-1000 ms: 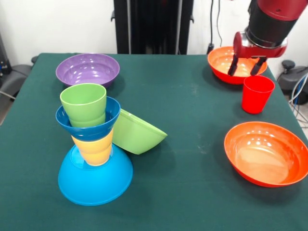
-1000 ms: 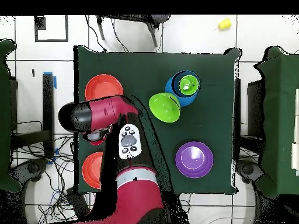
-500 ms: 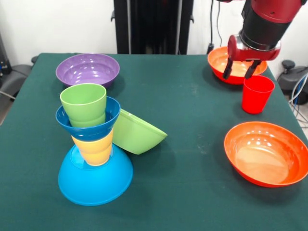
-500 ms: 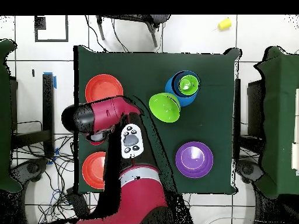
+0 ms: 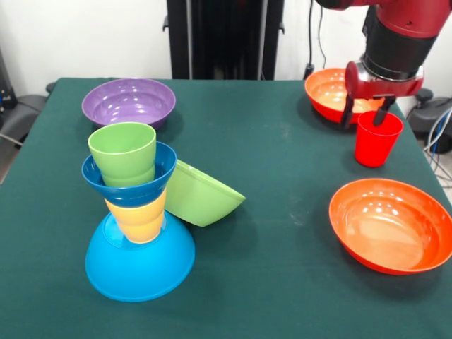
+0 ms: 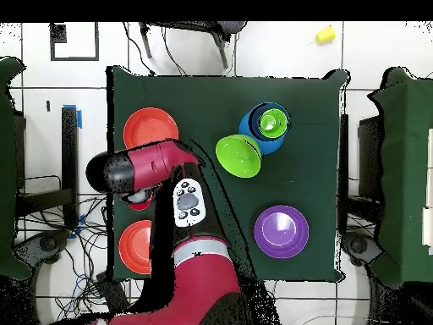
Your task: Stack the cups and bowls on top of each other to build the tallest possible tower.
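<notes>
- Since the frame half a second earlier, you had brought the gripper (image 5: pixel 366 113) down a little to just above the red cup (image 5: pixel 377 138); nothing else on the counter (image 5: pixel 282 183) had shifted.
- You had the red and black arm (image 5: pixel 399 35) reaching down from the top right of the front view; in the overhead view its body (image 6: pixel 139 169) covered most of the red cup.
- The tower (image 5: pixel 138 212) stood at the counter's near left: the upturned light-blue bowl (image 5: pixel 140 265) at the base, a yellow cup (image 5: pixel 138 219) on it, the dark blue bowl (image 5: pixel 134 185) above that, and the green cup (image 5: pixel 124 153) seated in it on top.
- The near orange bowl (image 5: pixel 392 224) sat upright at the near right, well apart from the tower.
- The purple bowl (image 5: pixel 128 102) sat upright at the far left.
- The green bowl (image 5: pixel 201 196) lay tipped on its side, leaning against the tower.
- The red cup stood upright between the two orange bowls.
- Your fingers (image 5: pixel 347 111) were spread apart, holding nothing, their tips level with the cup's rim.
</notes>
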### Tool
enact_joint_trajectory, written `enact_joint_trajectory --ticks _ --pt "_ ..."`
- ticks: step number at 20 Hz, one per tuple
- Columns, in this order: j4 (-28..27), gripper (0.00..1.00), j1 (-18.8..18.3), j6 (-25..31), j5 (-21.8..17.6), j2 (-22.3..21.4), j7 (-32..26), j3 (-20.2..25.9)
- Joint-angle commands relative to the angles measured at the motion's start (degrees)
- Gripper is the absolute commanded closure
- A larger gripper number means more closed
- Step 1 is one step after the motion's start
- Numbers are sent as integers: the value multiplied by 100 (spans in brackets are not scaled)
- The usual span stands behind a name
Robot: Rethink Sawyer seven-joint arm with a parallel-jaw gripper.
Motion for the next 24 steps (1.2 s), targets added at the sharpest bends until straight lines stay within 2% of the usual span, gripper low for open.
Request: enact_joint_trajectory --ticks 1,7,11,15,24 --pt "-40 0 -51 -375 -370 469 -479 527" --pt "-113 0 -73 -191 -358 642 -466 519" --pt "-192 0 -44 126 -321 763 -498 509" --pt "24 0 -8 -194 -441 785 -464 483" --pt "118 0 67 -237 -407 734 -359 486"
